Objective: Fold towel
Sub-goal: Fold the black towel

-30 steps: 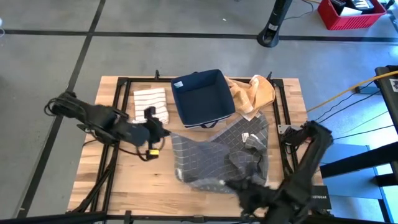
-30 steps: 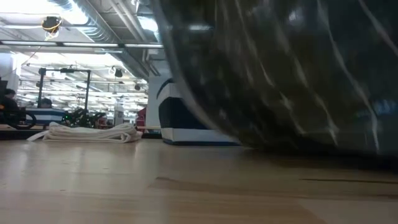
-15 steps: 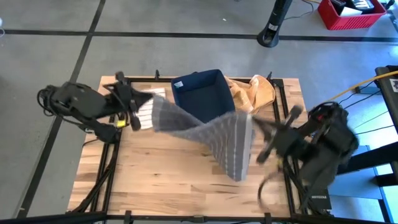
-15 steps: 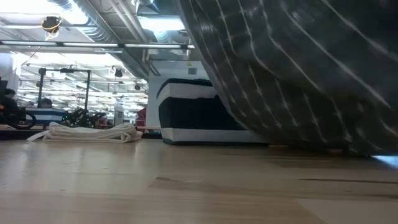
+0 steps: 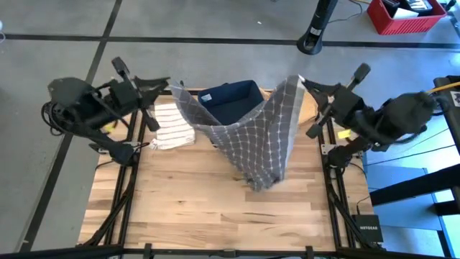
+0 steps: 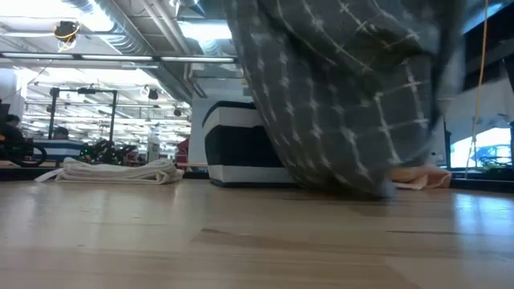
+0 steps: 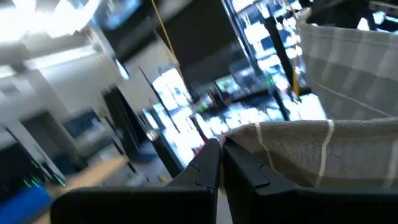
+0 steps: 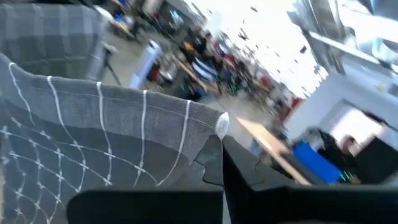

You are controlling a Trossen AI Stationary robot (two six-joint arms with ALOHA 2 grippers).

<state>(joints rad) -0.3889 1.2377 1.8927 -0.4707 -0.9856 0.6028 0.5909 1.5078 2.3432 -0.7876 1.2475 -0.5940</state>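
A grey towel (image 5: pixel 255 133) with a white grid pattern hangs between my two grippers above the table, sagging in the middle, its lowest part (image 5: pixel 260 183) close to or on the wood. My left gripper (image 5: pixel 167 88) is raised at the table's far left, shut on one upper corner. My right gripper (image 5: pixel 307 85) is raised at the far right, shut on the other upper corner. In the low view the towel (image 6: pixel 345 96) hangs in front of the navy bin. My left gripper pinches the towel's upper corner (image 7: pixel 239 134) between its two fingers, coming level from the table's left; the towel hangs below and away from it. My right gripper pinches the opposite upper corner (image 8: pixel 211 127) between its fingers, coming level from the table's right; the cloth hangs below.
A navy fabric bin (image 5: pixel 233 101) stands at the table's far middle, behind the towel. A folded white striped towel (image 5: pixel 172 122) lies at the far left, a tan cloth (image 5: pixel 310 108) at the far right. The near half of the wooden table (image 5: pixel 187 208) is bare.
Both grippers have risen higher over the table and swung toward the far edge, spreading apart to left and right. The towel, which already hung bunched from them over the table, has been lifted and spread out between them, hanging with a sag.
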